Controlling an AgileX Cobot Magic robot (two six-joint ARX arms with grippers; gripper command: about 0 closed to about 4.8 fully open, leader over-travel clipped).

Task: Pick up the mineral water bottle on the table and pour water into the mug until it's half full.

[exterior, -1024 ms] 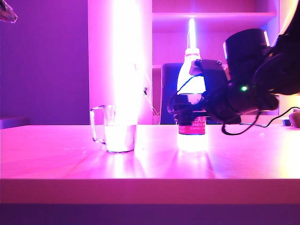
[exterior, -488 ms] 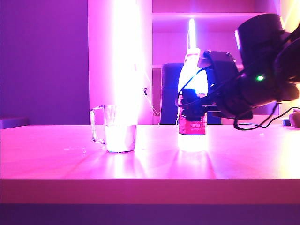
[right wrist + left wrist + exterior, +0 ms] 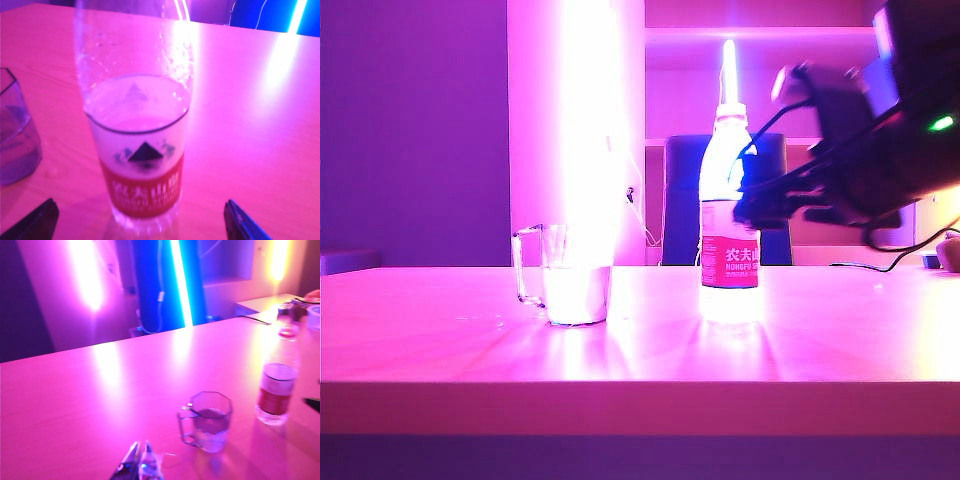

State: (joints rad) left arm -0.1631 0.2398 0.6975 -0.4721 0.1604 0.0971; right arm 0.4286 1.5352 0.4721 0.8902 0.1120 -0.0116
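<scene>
Mineral water bottle (image 3: 729,215) upright on table (image 3: 640,345), red label, partly full. Right gripper (image 3: 140,220) fingers apart, facing bottle's middle. Left gripper (image 3: 139,465) fingers together.

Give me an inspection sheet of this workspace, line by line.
Surface: table bare, glossy under pink light.
Job's things: mineral water bottle upright, partly full; mug left of it, apart, holding water.
Clutter: a few items at the far right.
Grippers: right gripper open, fingertips facing the bottle's middle, not gripping; left gripper high above the table, looks shut.
Cables: black cable behind the right arm.
Surroundings: dark chair, shelf, bright light strips.
</scene>
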